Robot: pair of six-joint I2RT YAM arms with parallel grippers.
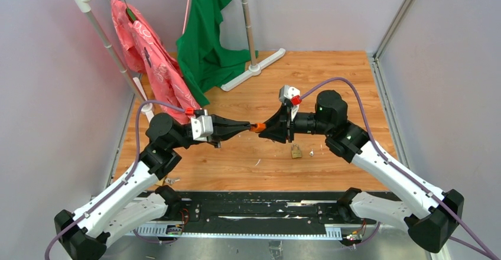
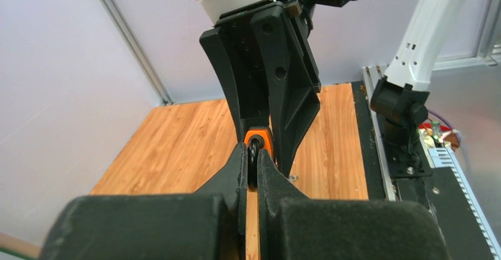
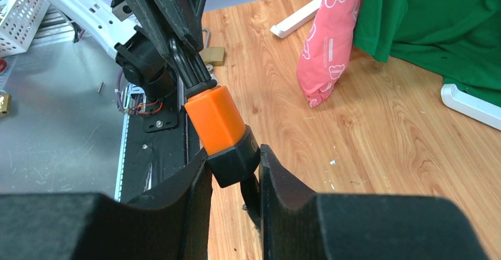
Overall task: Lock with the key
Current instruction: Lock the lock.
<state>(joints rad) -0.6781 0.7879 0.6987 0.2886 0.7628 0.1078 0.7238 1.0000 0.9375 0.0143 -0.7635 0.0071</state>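
An orange padlock [image 1: 257, 127] with a black end cap hangs in mid-air over the wooden table, between both grippers. My left gripper [image 2: 253, 161] is shut on its black shackle [image 2: 253, 151]. My right gripper [image 3: 233, 166] is shut on the lock [image 3: 216, 118], its pads pressing the black cap. A dark piece [image 3: 251, 194] juts out under that cap between my right fingers; I cannot tell whether it is the key. In the top view the left gripper [image 1: 250, 126] and the right gripper [image 1: 264, 128] meet tip to tip.
A brass padlock [image 1: 295, 151] lies on the table [image 1: 331, 77] below the right gripper, with a small silvery bit [image 1: 311, 152] beside it. A clothes rack at the back holds a pink garment [image 1: 155, 59] and a green one [image 1: 207, 35]; its white foot [image 1: 254, 70] rests on the table.
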